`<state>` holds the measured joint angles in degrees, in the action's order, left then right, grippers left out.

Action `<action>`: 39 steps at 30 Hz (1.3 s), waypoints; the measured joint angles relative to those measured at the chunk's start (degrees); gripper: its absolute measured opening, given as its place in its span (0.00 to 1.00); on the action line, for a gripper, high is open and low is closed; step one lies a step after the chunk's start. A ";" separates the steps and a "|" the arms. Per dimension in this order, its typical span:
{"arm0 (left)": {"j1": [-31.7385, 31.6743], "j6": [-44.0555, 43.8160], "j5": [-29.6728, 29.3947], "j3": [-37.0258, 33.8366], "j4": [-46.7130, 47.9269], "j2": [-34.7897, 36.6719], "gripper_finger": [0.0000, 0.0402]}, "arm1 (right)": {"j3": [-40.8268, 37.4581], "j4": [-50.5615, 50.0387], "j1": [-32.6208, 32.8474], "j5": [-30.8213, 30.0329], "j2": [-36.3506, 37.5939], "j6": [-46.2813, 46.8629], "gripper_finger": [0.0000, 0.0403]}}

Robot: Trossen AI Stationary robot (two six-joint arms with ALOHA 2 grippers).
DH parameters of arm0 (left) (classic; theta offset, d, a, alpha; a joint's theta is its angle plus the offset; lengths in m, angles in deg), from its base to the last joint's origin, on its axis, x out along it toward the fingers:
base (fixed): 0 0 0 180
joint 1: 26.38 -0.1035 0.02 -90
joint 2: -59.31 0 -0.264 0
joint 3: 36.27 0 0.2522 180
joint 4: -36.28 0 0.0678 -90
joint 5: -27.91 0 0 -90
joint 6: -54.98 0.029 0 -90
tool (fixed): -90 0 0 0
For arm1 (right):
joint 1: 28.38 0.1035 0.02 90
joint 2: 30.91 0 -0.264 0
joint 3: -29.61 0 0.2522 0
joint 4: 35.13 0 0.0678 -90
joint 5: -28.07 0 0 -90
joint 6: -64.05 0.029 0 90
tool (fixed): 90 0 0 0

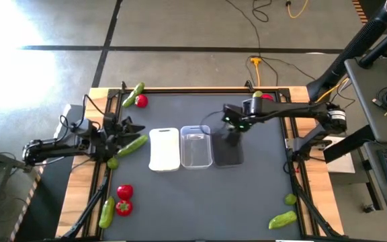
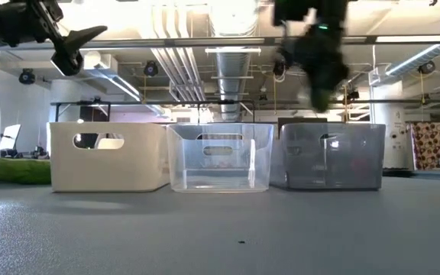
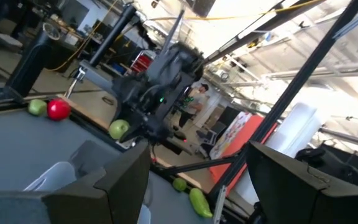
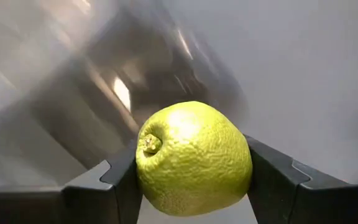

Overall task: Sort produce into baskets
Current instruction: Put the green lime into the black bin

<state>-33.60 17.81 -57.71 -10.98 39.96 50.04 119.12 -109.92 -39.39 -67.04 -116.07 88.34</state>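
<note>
Three baskets stand in a row at the middle of the dark surface (image 1: 261,195): the white basket (image 1: 164,149) toward the left arm, the clear basket (image 1: 195,146) in the middle and the smoky grey basket (image 1: 229,149) toward the right arm. The right claw (image 1: 231,133) hangs above the far end of the grey basket, and the low view shows it well above the rim. Its fingers are clamped on a lime (image 4: 193,159), one on each side. So the relation that counts is vertical: the grey basket seems to lie almost straight below the lime, and a release should probably drop it in, though the blurred wrist view leaves the exact alignment uncertain. The left claw (image 1: 127,125) waits with fingers apart beside a cucumber (image 1: 132,144) lying near the white basket.
</note>
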 joint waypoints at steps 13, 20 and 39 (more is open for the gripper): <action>0.00 7.69 1.11 16.03 28.04 -7.46 0.61 | -0.16 2.13 0.24 3.24 -15.10 -8.82 0.53; -0.01 15.82 -7.27 26.21 44.95 -12.92 0.61 | -0.83 -0.17 0.47 2.48 -19.65 -10.46 0.59; -0.02 16.57 -12.24 30.65 44.47 -20.94 0.63 | 12.87 -16.36 -18.46 -6.74 -11.17 -7.62 0.89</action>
<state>-33.63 34.38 -69.95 19.66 84.42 29.10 131.99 -126.28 -57.84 -73.78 -127.24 80.72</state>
